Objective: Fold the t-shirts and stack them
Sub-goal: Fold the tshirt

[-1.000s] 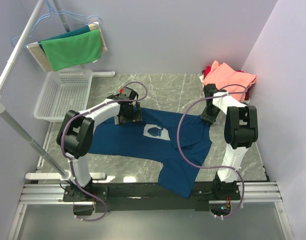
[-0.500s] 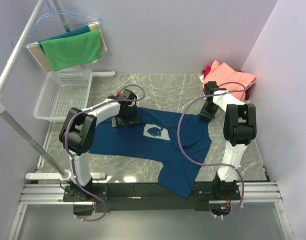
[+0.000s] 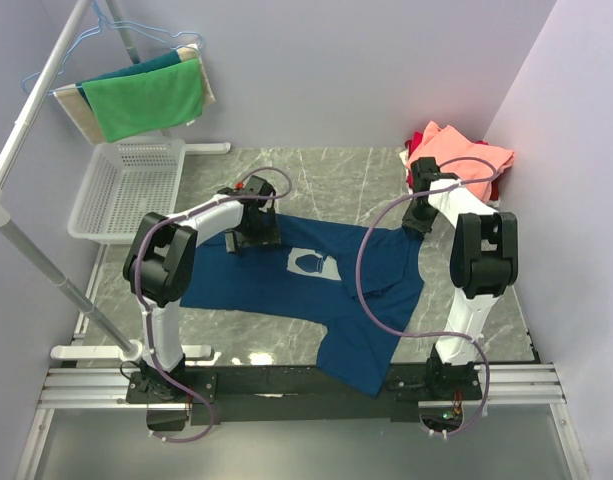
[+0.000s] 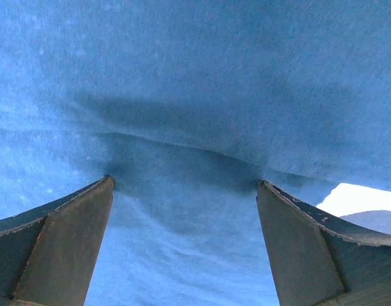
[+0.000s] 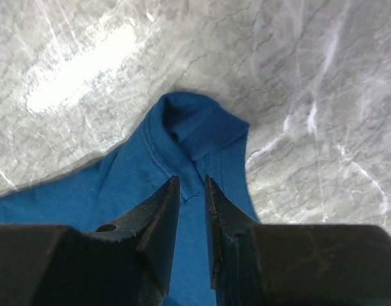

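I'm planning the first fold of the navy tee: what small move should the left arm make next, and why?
Probably close the left gripper: its fingers stand wide open, pressed onto the navy t-shirt with a ridge of cloth between them, while the right gripper is part open just above a fold at its edge. Both need a hold before lifting.

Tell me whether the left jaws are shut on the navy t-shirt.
No, the left jaws stand wide apart, tips resting on the navy t-shirt.
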Controlling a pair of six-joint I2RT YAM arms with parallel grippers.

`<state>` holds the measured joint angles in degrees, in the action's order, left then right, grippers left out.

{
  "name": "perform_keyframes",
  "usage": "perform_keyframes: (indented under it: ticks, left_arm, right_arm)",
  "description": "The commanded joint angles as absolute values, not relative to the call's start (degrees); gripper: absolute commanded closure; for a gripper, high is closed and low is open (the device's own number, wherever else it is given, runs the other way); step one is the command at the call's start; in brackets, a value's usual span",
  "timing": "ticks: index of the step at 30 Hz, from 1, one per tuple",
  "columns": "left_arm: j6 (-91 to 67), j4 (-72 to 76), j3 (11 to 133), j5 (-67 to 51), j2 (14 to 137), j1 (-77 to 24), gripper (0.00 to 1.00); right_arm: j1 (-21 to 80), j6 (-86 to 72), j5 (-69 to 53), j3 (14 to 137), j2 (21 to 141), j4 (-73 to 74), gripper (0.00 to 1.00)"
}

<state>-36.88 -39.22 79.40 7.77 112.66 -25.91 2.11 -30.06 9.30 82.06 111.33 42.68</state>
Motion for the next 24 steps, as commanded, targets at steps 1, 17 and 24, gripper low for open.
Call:
perform_keyframes:
  ticks: [1,17,24]
  left_arm:
    - [-37.35,-39.37,82.18,7.91,113.82,-25.66,0.01]
    - [-38.23,-39.81,81.74,8.52,113.38,-24.17,0.01]
    - [-39.02,-40.78,79.81,11.6,113.2,-22.85,0.01]
  right_arm:
    - [2.37,-28.92,7.66,84.11,110.83,41.75,0.7]
    - [2.46,-27.86,7.47,85.61,117.69,42.19,0.82]
    - [2.37,-28.21,10.81,86.92,115.93,43.68,1.0]
